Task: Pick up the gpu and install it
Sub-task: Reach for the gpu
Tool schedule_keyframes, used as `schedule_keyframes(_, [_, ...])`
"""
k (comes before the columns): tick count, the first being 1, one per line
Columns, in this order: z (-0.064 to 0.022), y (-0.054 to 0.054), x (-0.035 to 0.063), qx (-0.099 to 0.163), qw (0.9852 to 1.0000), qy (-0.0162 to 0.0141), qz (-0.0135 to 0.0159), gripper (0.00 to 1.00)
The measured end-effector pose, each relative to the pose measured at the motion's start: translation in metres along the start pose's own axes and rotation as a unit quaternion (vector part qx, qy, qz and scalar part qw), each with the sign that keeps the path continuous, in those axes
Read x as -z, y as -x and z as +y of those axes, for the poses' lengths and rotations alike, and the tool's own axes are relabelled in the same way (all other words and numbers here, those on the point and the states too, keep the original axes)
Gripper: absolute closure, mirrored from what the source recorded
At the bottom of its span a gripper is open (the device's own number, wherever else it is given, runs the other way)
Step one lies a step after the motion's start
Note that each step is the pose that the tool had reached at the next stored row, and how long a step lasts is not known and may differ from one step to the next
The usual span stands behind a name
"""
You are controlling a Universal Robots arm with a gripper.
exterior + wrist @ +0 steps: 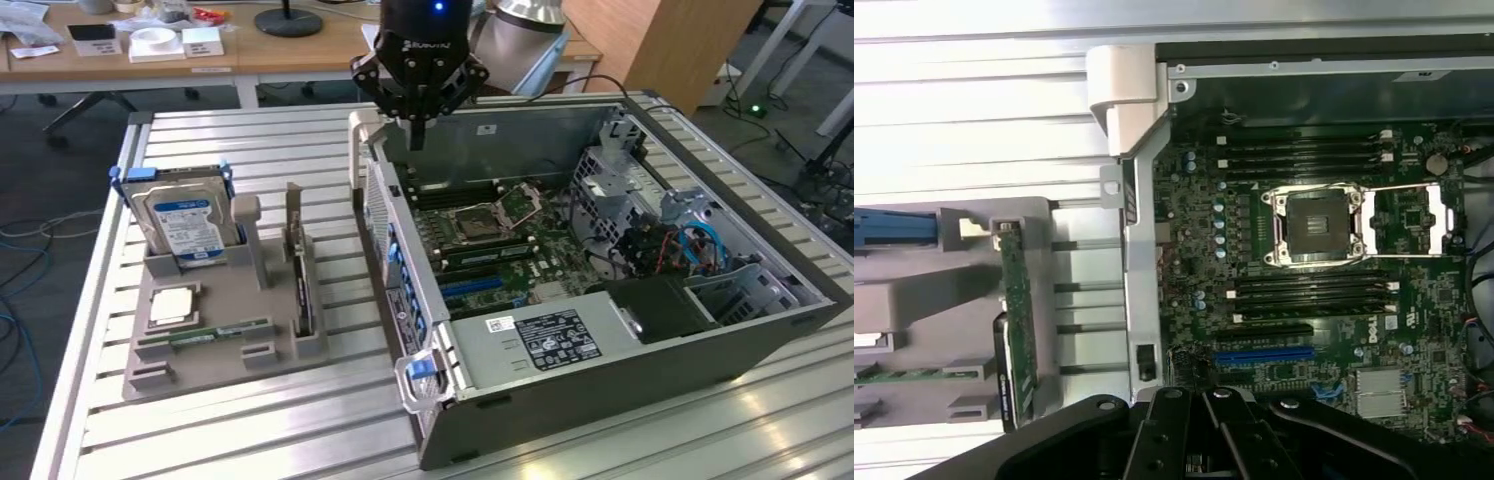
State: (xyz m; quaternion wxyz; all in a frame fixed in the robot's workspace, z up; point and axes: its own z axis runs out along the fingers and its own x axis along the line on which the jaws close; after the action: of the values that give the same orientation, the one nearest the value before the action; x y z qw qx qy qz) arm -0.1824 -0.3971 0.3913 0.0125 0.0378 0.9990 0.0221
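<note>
Hand (416, 132) closed, empty, above slatted metal table (240, 440); wooden desk (300, 55) behind, perhaps office.

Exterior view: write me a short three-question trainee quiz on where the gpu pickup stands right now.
1. True or false: the tool is holding the gpu.
2. Where is the gpu? A) standing on edge in the grey holder B) on the floor C) in the tool
3. Fill in: the tool's jaws are ____.
Key: 1 false; 2 A; 3 shut.
</note>
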Motion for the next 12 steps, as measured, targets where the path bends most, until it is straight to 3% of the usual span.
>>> schedule_keyframes(12, [0.0015,-0.042,0.0006,-0.002,1.0,0.0,-0.0001,0.89])
